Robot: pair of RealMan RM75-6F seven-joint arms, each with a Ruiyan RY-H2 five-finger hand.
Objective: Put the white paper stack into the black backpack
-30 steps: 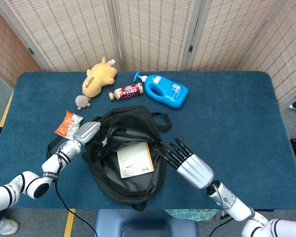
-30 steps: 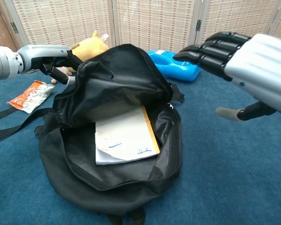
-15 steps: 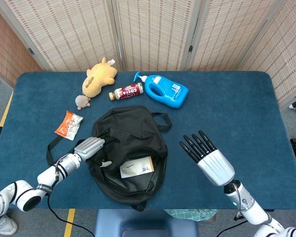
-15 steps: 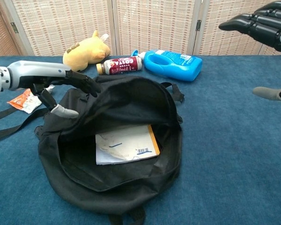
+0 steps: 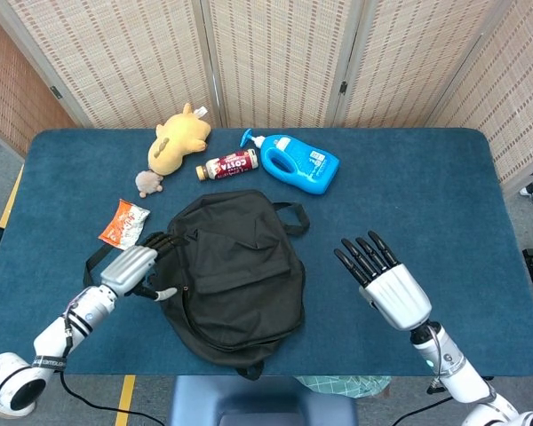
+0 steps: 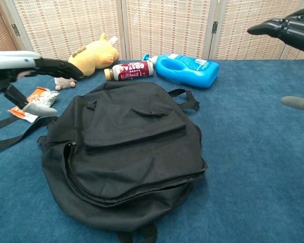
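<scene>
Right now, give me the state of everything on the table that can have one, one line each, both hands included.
black fabric backpack: lying flat, flap down over the opening, contents hidden.
white paper stack: not visible in either view.
left hand: holds nothing, fingers spread, at the backpack's left edge.
right hand: holds nothing, fingers spread, right of the backpack.
blue detergent bottle: on its side.
small brown drink bottle: on its side, capped.
orange snack packet: lying flat.
yellow plush toy: lying down.

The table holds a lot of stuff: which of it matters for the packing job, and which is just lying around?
Job:
black backpack, flap down, no paper showing
left hand, beside it
right hand, held clear

Lying about:
yellow plush toy
small grey plush
brown drink bottle
blue detergent bottle
orange snack packet
</scene>
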